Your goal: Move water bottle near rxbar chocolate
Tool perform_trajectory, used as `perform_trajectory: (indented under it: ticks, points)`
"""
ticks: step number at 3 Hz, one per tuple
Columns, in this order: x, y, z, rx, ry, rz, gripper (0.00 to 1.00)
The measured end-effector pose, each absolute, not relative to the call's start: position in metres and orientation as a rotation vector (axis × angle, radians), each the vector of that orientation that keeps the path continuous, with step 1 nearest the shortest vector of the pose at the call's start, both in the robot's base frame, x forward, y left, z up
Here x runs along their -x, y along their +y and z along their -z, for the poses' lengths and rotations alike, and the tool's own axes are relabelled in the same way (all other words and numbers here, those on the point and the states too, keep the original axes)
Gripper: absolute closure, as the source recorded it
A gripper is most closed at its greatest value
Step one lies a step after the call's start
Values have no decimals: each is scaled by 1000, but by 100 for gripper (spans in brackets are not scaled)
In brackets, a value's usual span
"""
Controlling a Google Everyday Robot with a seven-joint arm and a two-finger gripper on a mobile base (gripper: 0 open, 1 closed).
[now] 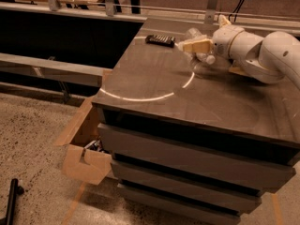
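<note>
The water bottle [199, 55], clear plastic with a white cap, is tilted over the far side of the dark table [187, 102]. My gripper [196, 46], with tan fingers [199, 44], is open at the bottle and reaches in from the right. The rxbar chocolate [160, 40], a flat dark bar with light lettering, lies on the table just left of the bottle, a short gap away.
A tan corner of a snack bag [236, 70] shows under my arm [262, 55]. An open cardboard box [86, 156] stands on the floor at the table's left front. A black object [11, 200] lies on the floor. A metal rail [140, 18] runs behind the table.
</note>
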State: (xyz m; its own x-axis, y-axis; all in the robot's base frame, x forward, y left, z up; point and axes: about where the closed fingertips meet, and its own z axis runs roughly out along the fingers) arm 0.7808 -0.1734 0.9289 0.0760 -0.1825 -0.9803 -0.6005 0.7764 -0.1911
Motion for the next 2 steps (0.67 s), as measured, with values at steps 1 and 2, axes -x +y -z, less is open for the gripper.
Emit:
perform_trajectory:
  ticks: [1,2]
  points:
    - [-774,-178,-929,665,1487,-352,0]
    - [-766,-186,-930,658,1485,-346,0]
